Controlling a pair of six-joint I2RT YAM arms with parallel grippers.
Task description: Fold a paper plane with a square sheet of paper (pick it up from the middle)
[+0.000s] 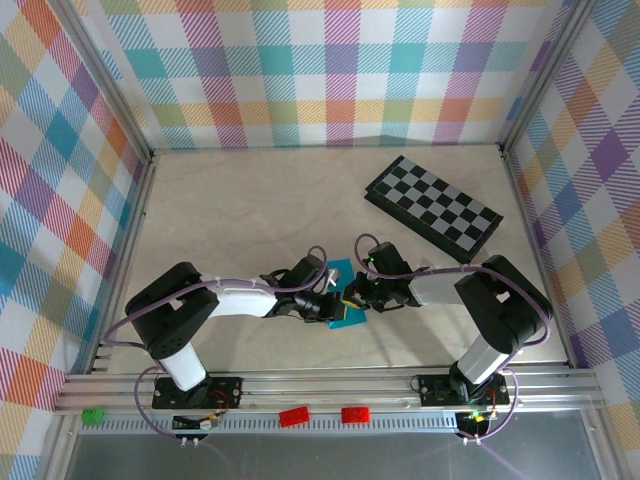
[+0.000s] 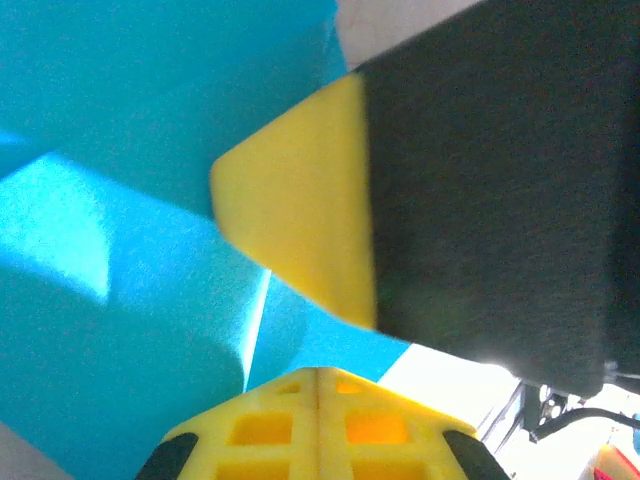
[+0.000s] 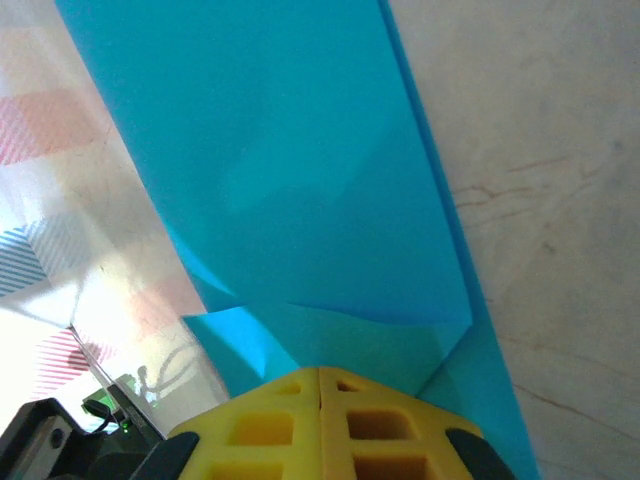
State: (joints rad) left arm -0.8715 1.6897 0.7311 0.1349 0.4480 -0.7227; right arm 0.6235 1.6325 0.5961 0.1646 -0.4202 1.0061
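Between my arms, at the front of the desk, my left fingers and right fingers are both clamped on the creased cyan paper, their tips nearly touching. Well apart, far right, lies the checkered board.

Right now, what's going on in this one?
Both arms meet over the middle of the table. The left end effector and the right end effector are each shut on the cyan-blue sheet of paper. The paper is already creased and partly folded, but it is not yet a plane. The checkered board lies at the far right, apart from them.
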